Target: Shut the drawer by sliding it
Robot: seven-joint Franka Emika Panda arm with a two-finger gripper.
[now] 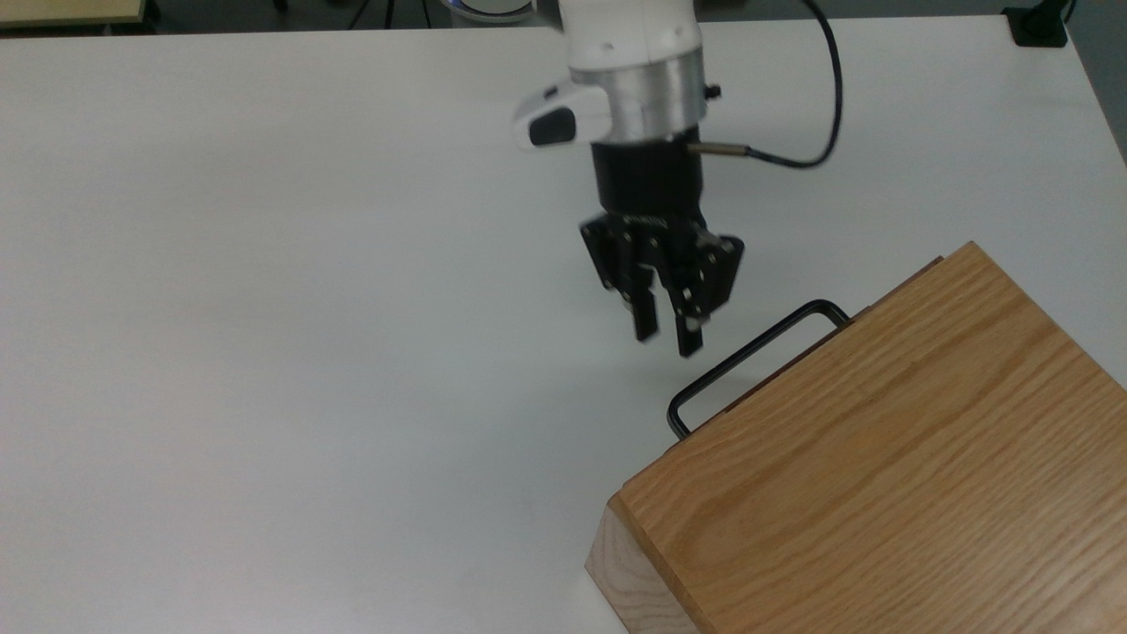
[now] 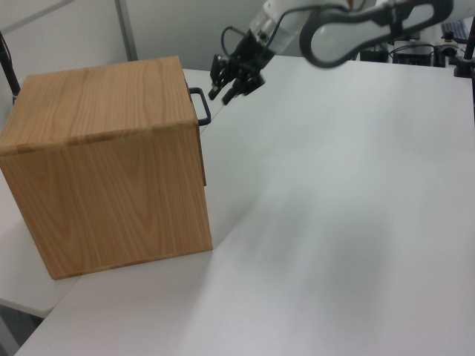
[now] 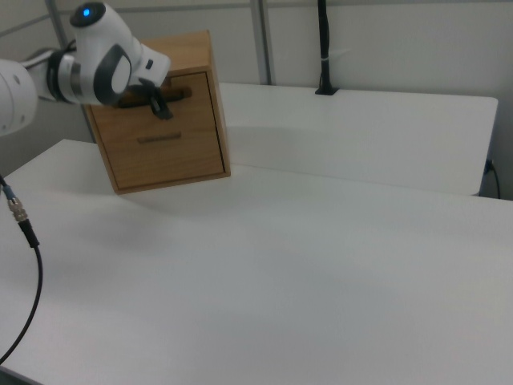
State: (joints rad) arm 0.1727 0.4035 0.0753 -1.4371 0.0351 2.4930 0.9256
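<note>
White table [image 1: 264,264], pincer [image 1: 666,337] spread open, empty, angled down beside drawer [image 1: 762,380] handle [image 1: 748,361].

Cabinet [image 1: 880,475]: oak-brown with darker streaked grain (paler on the end face). Drawer [image 3: 164,95] handle [image 1: 748,363]: thin black. Gripper [image 1: 666,336]: black, below a silver ring and a glossy white arm [image 1: 629,35]. Cable [image 1: 819,106]: black. Surface [image 1: 264,308]: plain matte white.

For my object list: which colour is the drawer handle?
Black. The thin metal drawer handle shows best in the top view, against the white table.
</note>
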